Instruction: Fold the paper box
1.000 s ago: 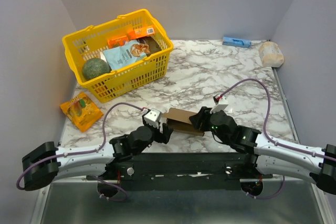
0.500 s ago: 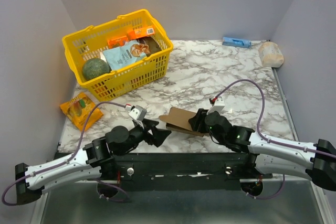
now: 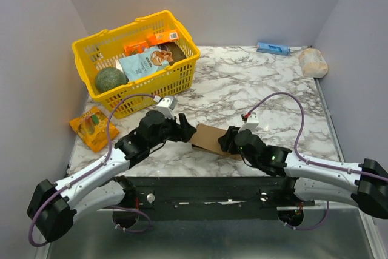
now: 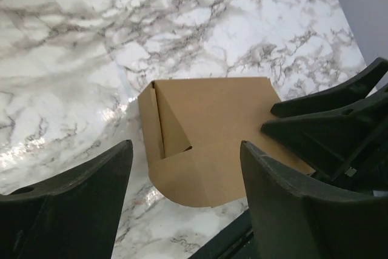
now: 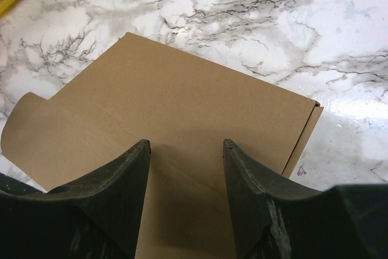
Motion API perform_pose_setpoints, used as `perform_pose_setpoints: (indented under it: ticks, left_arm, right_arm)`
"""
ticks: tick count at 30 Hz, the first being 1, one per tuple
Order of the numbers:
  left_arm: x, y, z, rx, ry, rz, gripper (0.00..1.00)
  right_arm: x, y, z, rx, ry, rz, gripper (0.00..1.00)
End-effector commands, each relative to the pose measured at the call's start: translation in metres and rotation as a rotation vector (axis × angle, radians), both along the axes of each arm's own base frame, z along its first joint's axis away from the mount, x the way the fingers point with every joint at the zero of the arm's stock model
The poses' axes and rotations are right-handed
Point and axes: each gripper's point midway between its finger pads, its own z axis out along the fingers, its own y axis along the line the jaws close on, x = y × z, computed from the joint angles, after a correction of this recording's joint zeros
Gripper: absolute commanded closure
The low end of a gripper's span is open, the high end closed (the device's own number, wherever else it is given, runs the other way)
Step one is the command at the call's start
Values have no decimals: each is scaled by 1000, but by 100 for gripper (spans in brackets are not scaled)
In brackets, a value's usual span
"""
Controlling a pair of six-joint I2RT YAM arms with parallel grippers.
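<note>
**Folded-up carton pinned at one end, left gripper lining up on the other**

The plain brown cardboard paper box [image 3: 208, 138] is standing folded up, with its lid over it, on the white marble-patterned table [image 3: 242, 89], at about 6 o'clock on its surface and close to the near edge. In the left wrist view, a creased side panel is showing at its 9 o'clock end.

The right gripper [image 3: 226, 140] is sitting at the box's 3 o'clock end. Its fingers are standing about half apart with their tips over the cardboard, clamped on nothing. Whether they are pressing it down I cannot tell.

The left gripper [image 4: 185, 156] is hovering over the 9 o'clock end, spread wide and holding nothing.

The yellow plastic basket [image 3: 151, 89] is standing well apart at 10 o'clock.

By my reading, the folding is well along. The next move probably calls for the left fingers to catch the creased panel while the right end is being steadied.
</note>
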Motion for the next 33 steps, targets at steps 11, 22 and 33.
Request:
perform_pose_setpoints:
  ticks: [11,22,33]
  left_arm:
    - [-25,-39,-34,-75,191,-221,26]
    - [-13,-45,-51,-49,184,-215,28]
    - [10,-17,-69,102,119,-73,28]
  right_arm:
    - [-5,-17,-29,-100,49,-33,40]
    - [-6,-17,-28,-94,49,-28,40]
    - [-6,-21,-13,-104,26,-18,34]
